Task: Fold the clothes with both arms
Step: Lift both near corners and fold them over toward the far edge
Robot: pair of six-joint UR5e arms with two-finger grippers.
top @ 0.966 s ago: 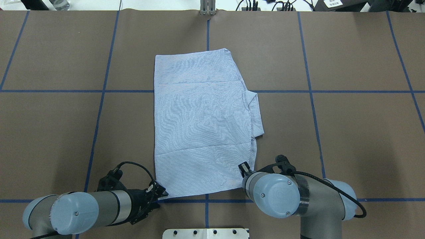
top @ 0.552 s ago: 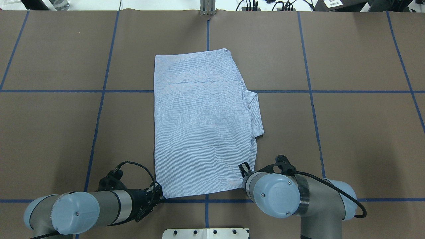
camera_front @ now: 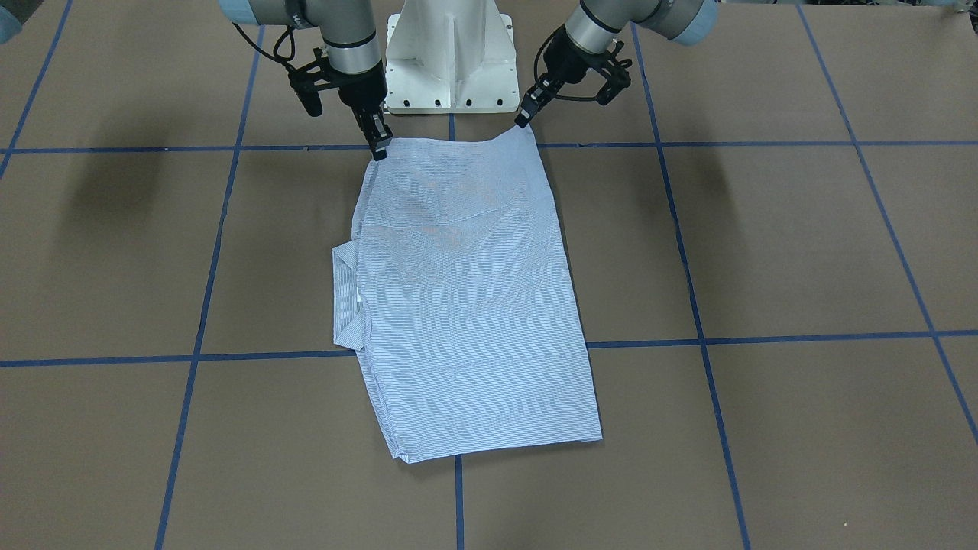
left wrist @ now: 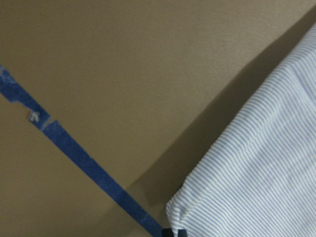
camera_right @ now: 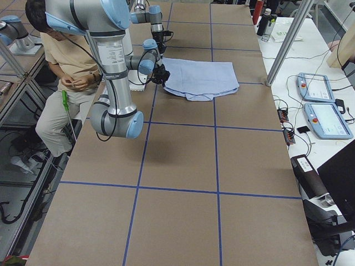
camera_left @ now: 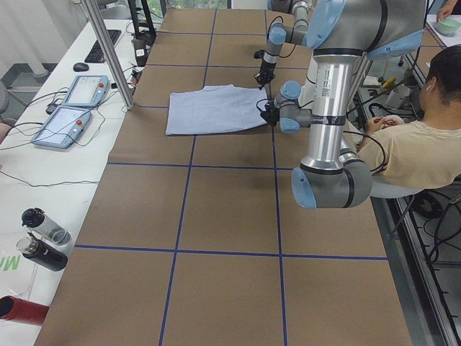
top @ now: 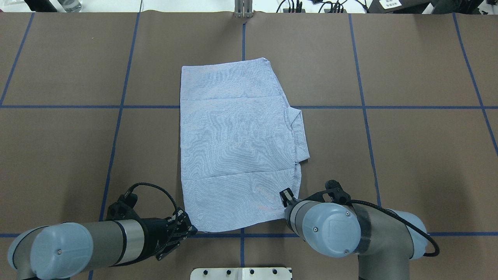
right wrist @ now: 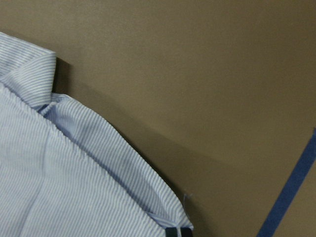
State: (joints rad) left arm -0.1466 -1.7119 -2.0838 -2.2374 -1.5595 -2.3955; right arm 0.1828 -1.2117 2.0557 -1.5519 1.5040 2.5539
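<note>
The light blue striped shirt (camera_front: 466,305) lies folded into a long rectangle in the middle of the table (top: 408,155), its sleeve (top: 299,132) sticking out on my right. My left gripper (camera_front: 523,121) is shut on the shirt's near left corner (top: 196,228), which is raised a little off the table. The left wrist view shows the corner (left wrist: 261,163) pinched at the fingertips (left wrist: 173,232). My right gripper (camera_front: 380,149) is shut on the near right corner, as the right wrist view shows (right wrist: 178,232). In the overhead view the right wrist hides that gripper.
The white pedestal base (camera_front: 451,61) stands just behind the near corners. Blue tape lines (top: 116,128) cross the brown table. A seated person (camera_left: 418,144) is beside the robot. Pendants (camera_left: 72,104) and bottles (camera_left: 39,238) lie off the far edge.
My left arm has risen and swung to the left in the overhead view, and its gripper has closed on the near left corner, drawing that corner in slightly. My right arm has barely moved.
</note>
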